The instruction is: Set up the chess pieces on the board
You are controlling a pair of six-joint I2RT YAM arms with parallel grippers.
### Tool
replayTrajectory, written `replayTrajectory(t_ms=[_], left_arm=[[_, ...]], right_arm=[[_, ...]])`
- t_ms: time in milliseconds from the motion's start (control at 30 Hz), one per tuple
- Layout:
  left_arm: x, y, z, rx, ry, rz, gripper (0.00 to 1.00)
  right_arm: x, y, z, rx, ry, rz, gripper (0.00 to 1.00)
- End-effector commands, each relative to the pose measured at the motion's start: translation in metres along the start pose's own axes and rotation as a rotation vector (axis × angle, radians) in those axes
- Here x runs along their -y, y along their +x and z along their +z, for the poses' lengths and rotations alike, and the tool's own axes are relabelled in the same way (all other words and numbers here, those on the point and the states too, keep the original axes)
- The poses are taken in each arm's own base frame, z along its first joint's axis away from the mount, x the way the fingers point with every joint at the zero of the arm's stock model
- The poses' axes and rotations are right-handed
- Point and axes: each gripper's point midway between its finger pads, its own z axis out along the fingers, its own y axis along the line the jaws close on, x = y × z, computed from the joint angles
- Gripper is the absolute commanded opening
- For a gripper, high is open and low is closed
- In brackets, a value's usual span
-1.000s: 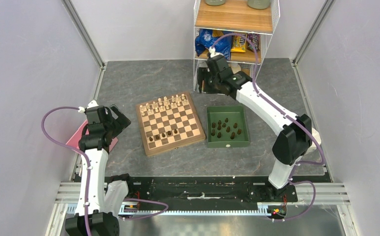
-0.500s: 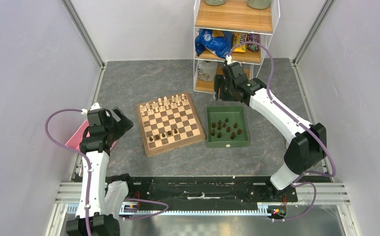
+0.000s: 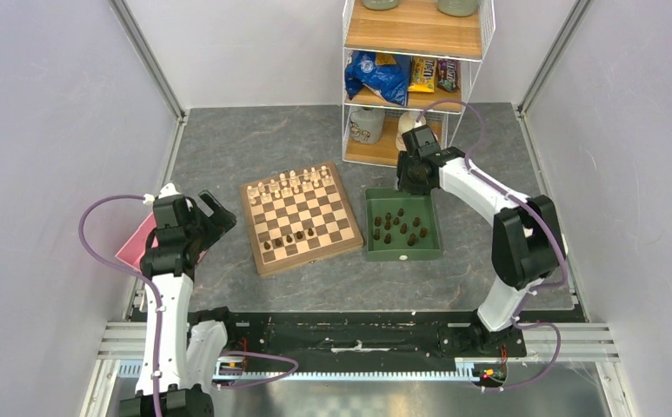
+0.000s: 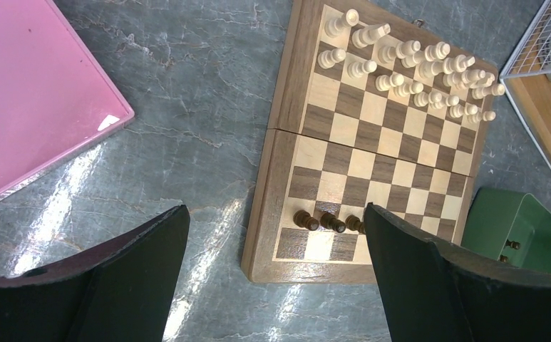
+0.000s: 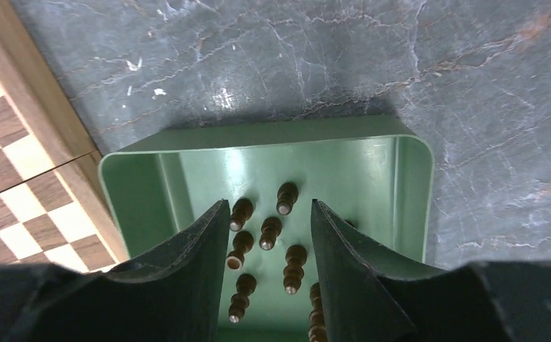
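The board lies mid-table, with cream chessmen filling its far rows. Several dark chess pieces stand in one near row, also seen in the left wrist view. More dark chess pieces lie loose in the green tray. My right gripper hangs over the tray's far end. In its wrist view the right gripper is open, holding nothing, with dark pieces below the gap. My left gripper hovers left of the board, wide open and empty.
A pink tray lies at the left table edge, under the left arm. A wire shelf rack with snack bags and a mug stands at the back, just behind the green tray. Grey walls close in both sides.
My right arm has swung away from the shelf rack and down over the tray's far end, and its jaws have narrowed. The left arm has hardly moved.
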Motion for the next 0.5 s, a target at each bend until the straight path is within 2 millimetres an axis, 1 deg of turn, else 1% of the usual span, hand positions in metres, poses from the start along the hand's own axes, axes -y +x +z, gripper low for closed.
replayTrajectory(t_ms=[0,167,267,400,467], left_arm=[[0.001,-0.005,-0.001,0.032,0.003,-0.023,0.99],[0.002,-0.004,0.0,0.018,0.004,-0.026,0.99],[0.002,-0.003,0.001,0.012,0.004,-0.026,0.99],[0.002,-0.003,0.002,0.005,0.006,-0.026,0.99],[0.002,-0.003,0.002,0.006,0.005,-0.026,0.99]], right_arm=[[-0.002,0.005,0.013,-0.034,-0.022,0.014,0.52],[0.001,0.016,0.019,-0.065,-0.016,0.012,0.47],[-0.004,0.023,0.021,-0.097,-0.051,0.001,0.44],[0.002,0.034,0.027,-0.14,-0.024,-0.013,0.42],[0.004,0.041,0.027,-0.16,-0.023,-0.005,0.41]])
